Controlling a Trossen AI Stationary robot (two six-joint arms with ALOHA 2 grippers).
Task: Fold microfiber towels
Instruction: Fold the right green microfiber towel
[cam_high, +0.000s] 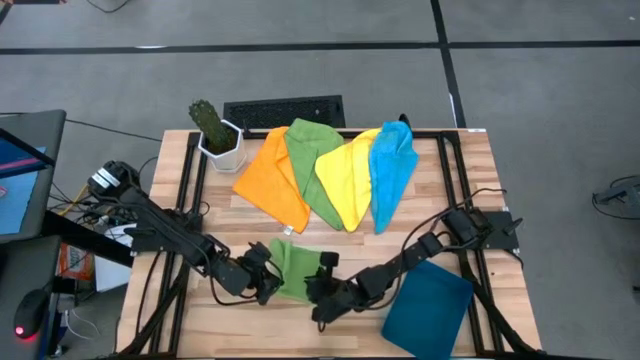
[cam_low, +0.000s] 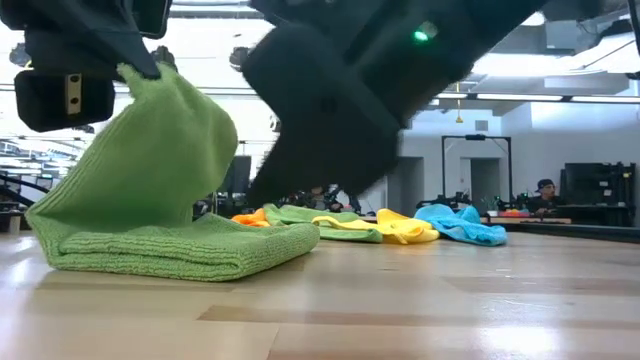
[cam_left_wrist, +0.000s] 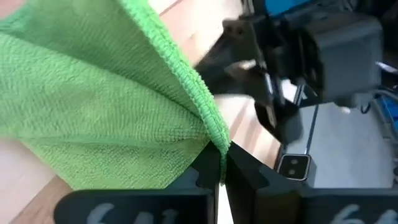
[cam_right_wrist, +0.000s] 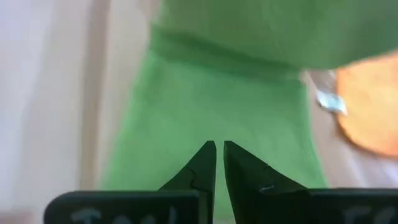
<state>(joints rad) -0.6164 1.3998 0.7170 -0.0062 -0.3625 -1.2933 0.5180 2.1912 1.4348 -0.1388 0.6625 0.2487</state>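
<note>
On the table's (cam_high: 500, 215) far side four spare microfiber towels (cam_high: 330, 175) lie fanned, waiting, while the green towel (cam_high: 292, 268) sits near the front, half folded. The left gripper (cam_high: 268, 282) pinches its raised edge, likely to carry it over; the right gripper (cam_high: 322, 300), nearly closed and seemingly empty, hovers beside.

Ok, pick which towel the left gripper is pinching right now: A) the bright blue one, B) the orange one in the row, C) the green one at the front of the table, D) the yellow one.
C: the left gripper is shut on the edge of the front green towel, lifting it, while the other four lie fanned at the back.
</note>
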